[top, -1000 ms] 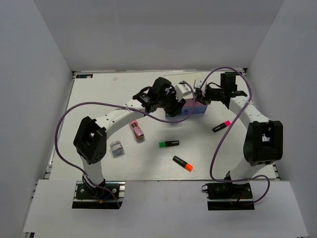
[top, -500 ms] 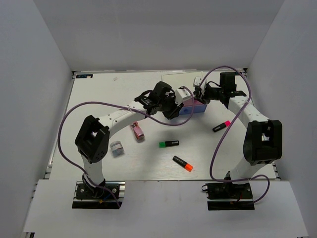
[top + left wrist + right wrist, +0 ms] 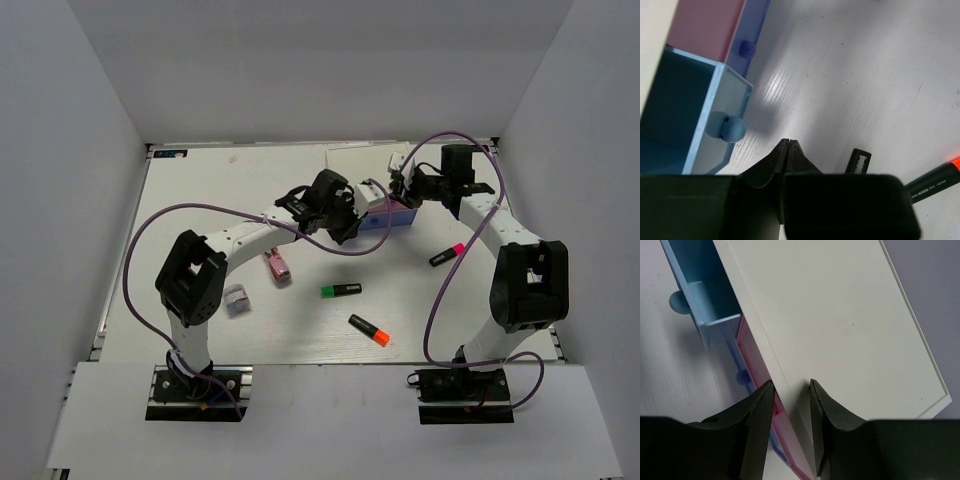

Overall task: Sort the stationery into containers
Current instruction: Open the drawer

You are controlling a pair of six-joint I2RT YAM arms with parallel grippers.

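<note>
The white drawer box [image 3: 388, 208] stands at the back middle. Its light-blue drawer [image 3: 727, 97] is pulled out and looks empty; the pink drawer [image 3: 752, 355] and the blue-violet drawer [image 3: 757, 20] are pushed in. My left gripper [image 3: 350, 222] is shut and empty, its tips [image 3: 788, 142] just right of the light-blue knob [image 3: 726, 126], apart from it. My right gripper [image 3: 789, 387] clamps the box's front top edge, one finger on the pink front, one on the white top [image 3: 840, 315]. On the table lie the green [image 3: 341, 290], orange [image 3: 369, 330] and pink [image 3: 447, 255] highlighters, the pink oblong item [image 3: 277, 263] and the grey-blue piece [image 3: 234, 299].
Purple cables loop from both arms over the table. Grey walls close in the left, right and back sides. The left wrist view shows a black highlighter end [image 3: 859, 161] and an orange cap [image 3: 952, 164] near my left fingers.
My left arm has moved down slightly in front of the box. The right arm and the loose stationery have not moved.
</note>
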